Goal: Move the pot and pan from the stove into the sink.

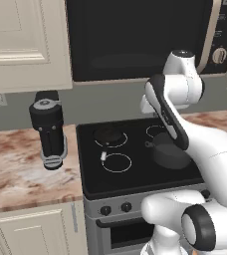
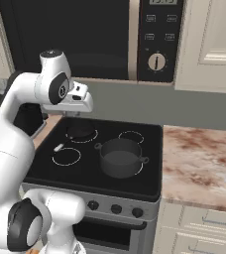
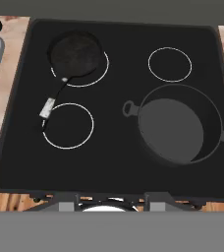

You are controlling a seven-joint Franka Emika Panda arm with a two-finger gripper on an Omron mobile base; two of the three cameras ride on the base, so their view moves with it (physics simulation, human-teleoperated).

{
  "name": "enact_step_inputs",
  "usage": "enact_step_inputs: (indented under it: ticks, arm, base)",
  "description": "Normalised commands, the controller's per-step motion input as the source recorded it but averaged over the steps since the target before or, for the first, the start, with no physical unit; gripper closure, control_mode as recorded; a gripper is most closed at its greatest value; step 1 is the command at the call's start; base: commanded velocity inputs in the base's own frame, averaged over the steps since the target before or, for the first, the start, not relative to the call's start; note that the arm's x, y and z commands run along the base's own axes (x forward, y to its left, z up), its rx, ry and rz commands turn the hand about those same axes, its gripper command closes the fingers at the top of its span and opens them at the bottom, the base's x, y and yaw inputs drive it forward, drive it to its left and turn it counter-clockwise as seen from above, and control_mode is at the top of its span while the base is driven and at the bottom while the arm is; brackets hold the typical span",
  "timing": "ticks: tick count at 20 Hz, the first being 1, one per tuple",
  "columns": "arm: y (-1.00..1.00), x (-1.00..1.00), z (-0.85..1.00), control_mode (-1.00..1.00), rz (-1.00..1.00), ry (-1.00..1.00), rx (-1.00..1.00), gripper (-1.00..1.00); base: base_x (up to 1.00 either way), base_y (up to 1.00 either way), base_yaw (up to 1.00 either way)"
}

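Note:
The pot (image 3: 175, 130) is dark grey with two loop handles and stands on the front right burner of the black stove (image 3: 119, 162); it also shows as the pot (image 2: 120, 158) and the pot (image 1: 170, 152). The black pan (image 3: 77, 54) rests on the back left burner, its long handle's pale tip (image 3: 47, 107) pointing toward the front. It is also visible as the pan (image 2: 80, 131). My gripper (image 3: 111, 204) hovers high above the cooktop, looking straight down, fingers apart with nothing between them. It hangs over the middle of the front area as the gripper (image 2: 73, 113). The sink is out of view.
A black microwave (image 2: 70, 34) hangs low over the stove. A black appliance (image 1: 48, 129) stands on the marble counter to the left. More marble counter (image 2: 199, 158) runs to the right. Cream cabinets (image 1: 21, 45) hang at the sides.

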Motion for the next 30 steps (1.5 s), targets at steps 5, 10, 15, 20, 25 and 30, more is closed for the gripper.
enact_step_inputs:
  ticks: [5, 10, 15, 20, 25, 30]
  arm:
    - [0.11, -0.08, 0.0, -1.0, 0.0, 0.0, 0.0, -1.0]
    - [0.33, -0.29, 0.0, -1.0, 0.0, 0.0, 0.0, -1.0]
    - [0.47, -0.26, 0.0, -1.0, 0.0, -0.01, 0.0, -1.0]
    - [0.63, -0.18, -0.03, -1.0, -0.01, -0.01, 0.0, -1.0]
    - [0.36, -0.22, -0.1, -1.0, 0.0, -0.11, -0.02, -1.0]
    - [0.03, -0.01, -0.13, -1.0, 0.0, 0.0, -0.03, -1.0]
  base:
    - [0.0, 0.0, 0.0]
    - [0.0, 0.0, 0.0]
    - [0.0, 0.0, 0.0]
    - [0.0, 0.0, 0.0]
    - [0.0, 0.0, 0.0]
    - [0.0, 0.0, 0.0]
